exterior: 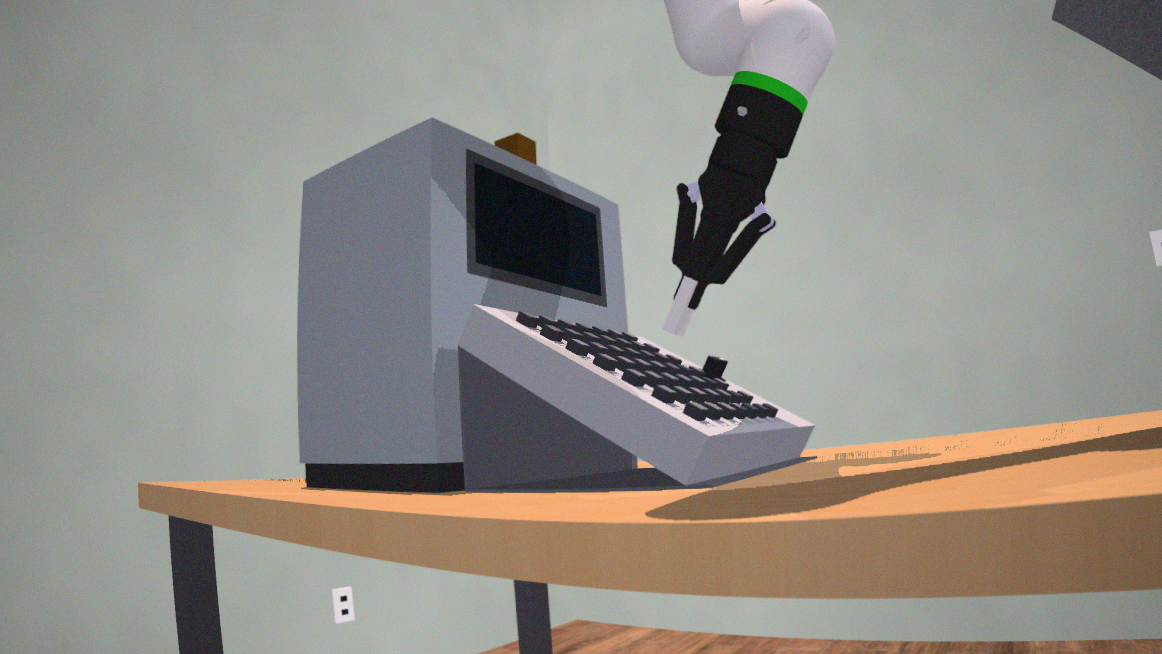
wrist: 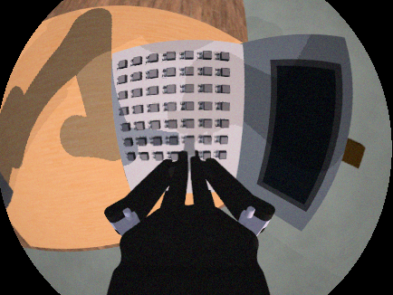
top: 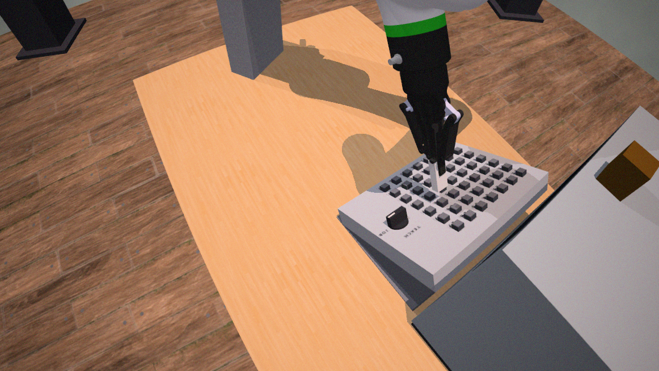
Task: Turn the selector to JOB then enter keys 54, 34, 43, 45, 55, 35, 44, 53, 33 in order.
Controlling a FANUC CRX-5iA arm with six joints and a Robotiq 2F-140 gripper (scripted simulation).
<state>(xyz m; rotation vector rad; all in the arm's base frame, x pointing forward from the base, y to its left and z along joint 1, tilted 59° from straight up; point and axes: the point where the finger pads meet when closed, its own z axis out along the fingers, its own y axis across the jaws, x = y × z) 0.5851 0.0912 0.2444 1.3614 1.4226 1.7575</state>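
Observation:
The grey machine's sloped keypad holds several rows of dark keys, and none is lit. It also shows in the side view and in the wrist view. The black selector knob sits at the keypad's front corner, between the printed words JOB and TEACH; I cannot tell which one it points to. My gripper is shut, and a thin white probe sticks out past its fingertips. In the side view the gripper hangs above the keypad's middle rows, and the probe tip stands clear of the keys.
The machine's body with its dark screen rises behind the keypad, and a brown block sits on its top. A grey post hangs above the table's far end. Black stands are on the wooden floor.

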